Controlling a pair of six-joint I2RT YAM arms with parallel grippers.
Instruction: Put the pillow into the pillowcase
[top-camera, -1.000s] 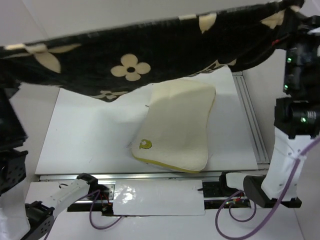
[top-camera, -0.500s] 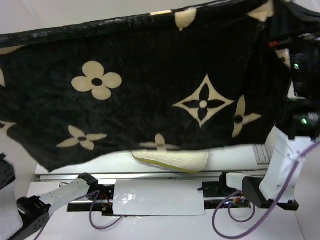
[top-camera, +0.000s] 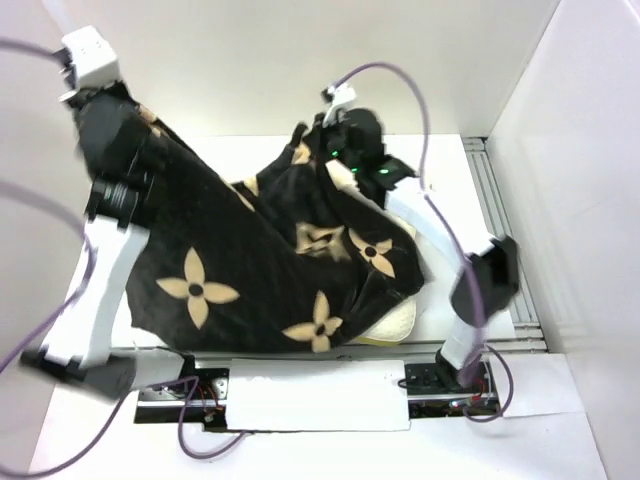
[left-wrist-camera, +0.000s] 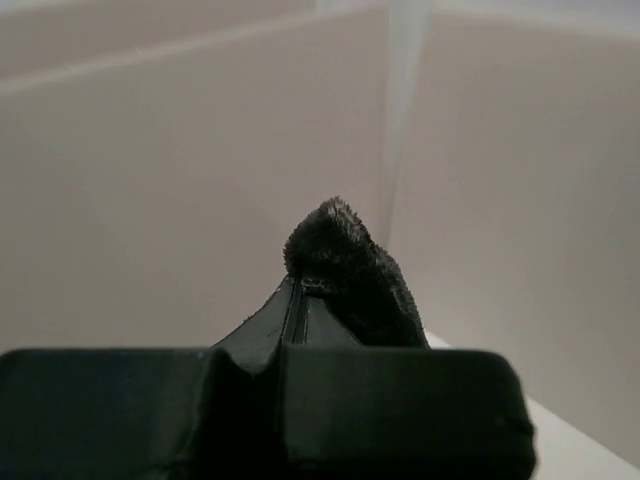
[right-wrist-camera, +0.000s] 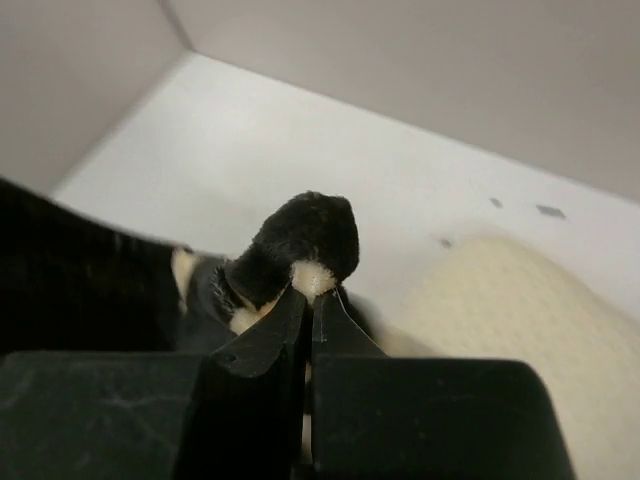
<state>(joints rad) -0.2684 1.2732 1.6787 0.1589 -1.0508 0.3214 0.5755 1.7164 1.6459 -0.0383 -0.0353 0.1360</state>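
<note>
The dark pillowcase (top-camera: 250, 260) with tan flowers hangs between both grippers and drapes over the pillow (top-camera: 397, 322), of which only a cream corner shows at the front right and a strip beside the right gripper. My left gripper (top-camera: 118, 100) is raised at the back left, shut on a corner of the plush fabric (left-wrist-camera: 345, 262); its jaws (left-wrist-camera: 296, 292) are pressed together. My right gripper (top-camera: 308, 135) is at the back centre, shut on another corner (right-wrist-camera: 312, 232) with a white tuft pinched at its tips (right-wrist-camera: 308, 290). Just beyond that corner the textured pillow (right-wrist-camera: 540, 320) lies on the table.
A white table (top-camera: 250, 160) sits inside white walls. An aluminium rail (top-camera: 500, 220) runs along its right edge. A glossy white sheet (top-camera: 310, 395) lies at the front between the arm bases. Purple cables (top-camera: 420, 90) loop above the right arm.
The pillowcase, held stretched high near the camera before, has come down and now lies draped over the pillow. Both arms swung down and toward the back of the table with it.
</note>
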